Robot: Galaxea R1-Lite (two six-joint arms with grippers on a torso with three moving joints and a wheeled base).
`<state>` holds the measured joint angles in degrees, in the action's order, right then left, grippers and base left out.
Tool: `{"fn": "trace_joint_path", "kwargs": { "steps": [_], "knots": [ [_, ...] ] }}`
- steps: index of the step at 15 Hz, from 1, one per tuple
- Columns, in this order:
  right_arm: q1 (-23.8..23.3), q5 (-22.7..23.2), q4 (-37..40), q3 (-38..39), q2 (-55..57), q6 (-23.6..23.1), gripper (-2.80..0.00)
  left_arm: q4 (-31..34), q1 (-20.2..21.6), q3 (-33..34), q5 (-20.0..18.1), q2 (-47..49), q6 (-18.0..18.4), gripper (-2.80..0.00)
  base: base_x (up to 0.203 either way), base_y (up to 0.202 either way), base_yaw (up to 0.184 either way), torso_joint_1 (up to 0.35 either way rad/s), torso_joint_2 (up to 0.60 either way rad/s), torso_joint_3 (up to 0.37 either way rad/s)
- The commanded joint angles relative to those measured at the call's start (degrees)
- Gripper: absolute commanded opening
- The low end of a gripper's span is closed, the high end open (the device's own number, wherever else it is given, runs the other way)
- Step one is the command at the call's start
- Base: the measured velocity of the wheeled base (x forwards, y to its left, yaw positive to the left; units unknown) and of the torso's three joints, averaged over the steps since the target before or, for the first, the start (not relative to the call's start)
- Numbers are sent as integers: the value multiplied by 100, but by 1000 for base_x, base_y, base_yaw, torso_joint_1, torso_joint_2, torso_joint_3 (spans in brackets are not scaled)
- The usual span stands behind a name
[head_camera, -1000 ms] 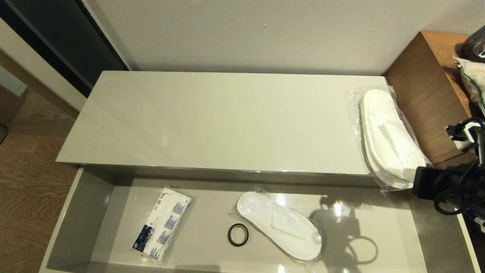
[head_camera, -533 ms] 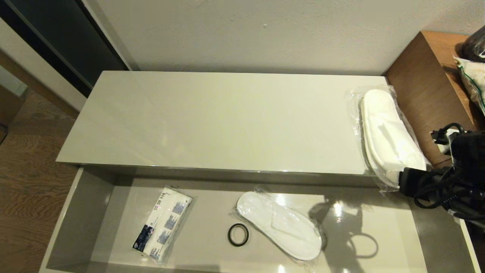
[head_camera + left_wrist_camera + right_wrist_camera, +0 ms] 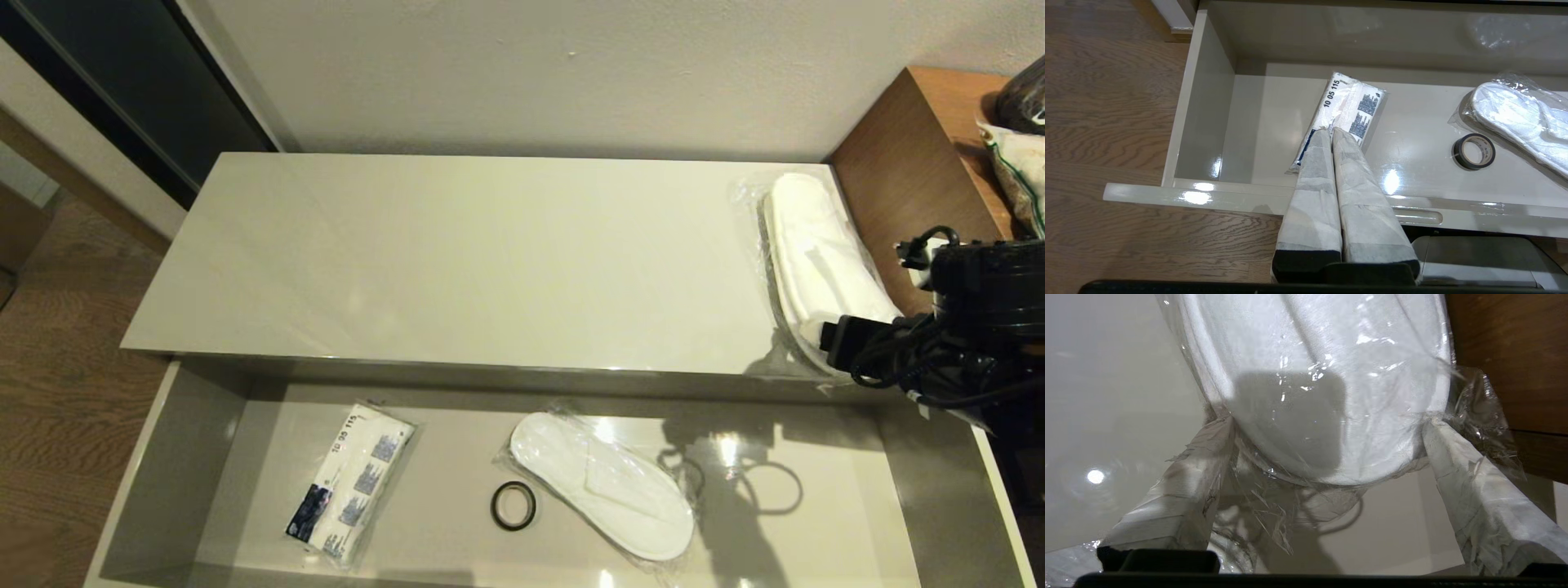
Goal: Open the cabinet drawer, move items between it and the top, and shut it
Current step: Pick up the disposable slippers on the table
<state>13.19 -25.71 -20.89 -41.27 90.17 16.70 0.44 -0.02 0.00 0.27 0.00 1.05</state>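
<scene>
Since a second ago my right gripper (image 3: 1327,420) has pushed the bagged slippers (image 3: 816,261) farther onto the cabinet top (image 3: 490,261), at the frame's right edge. Its fingers (image 3: 1180,490) are spread wide, flanking the heel. My left gripper (image 3: 1331,130), fingers pressed together, hovers over the open drawer (image 3: 457,506), lower frame.

Our left gripper (image 3: 1332,132), fingers pressed together, hangs over the open cabinet drawer (image 3: 1200,106); beyond its tips the printed packet (image 3: 1345,108), aside a black ring (image 3: 1473,151)
</scene>
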Motion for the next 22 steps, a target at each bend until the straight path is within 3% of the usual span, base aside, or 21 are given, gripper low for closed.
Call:
{"fn": "trace_joint_path", "kwargs": {
  "steps": [1, 5, 6, 12, 22],
  "knots": [
    [-48, 30, -18, -23, 335, 30, 0, 0, -6, 0, 0, 0, 1, -280, 0, 0, 0, 0, 0, 0],
    [-244, 215, -605, -5, 920, 18, 0, 0, -2, -6, 0, 0, 1, -280, 0, 0, 0, 0, 0, 0],
    [-254, 223, -769, -12, 952, -20, -280, 0, -6, 0, 0, 0, 1, -280, 0, 0, 0, 0, 0, 0],
    [-247, 241, -652, -31, 585, -105, -280, 0, 0, 0, 0, 0, 1, -280, 0, 0, 0, 0, 0, 0],
    [-232, 642, 697, -160, -321, 8, -280, 0, -6, -1, 0, 9, 1, -280, 0, 0, 0, 0, 0, 0]
  ]
}}
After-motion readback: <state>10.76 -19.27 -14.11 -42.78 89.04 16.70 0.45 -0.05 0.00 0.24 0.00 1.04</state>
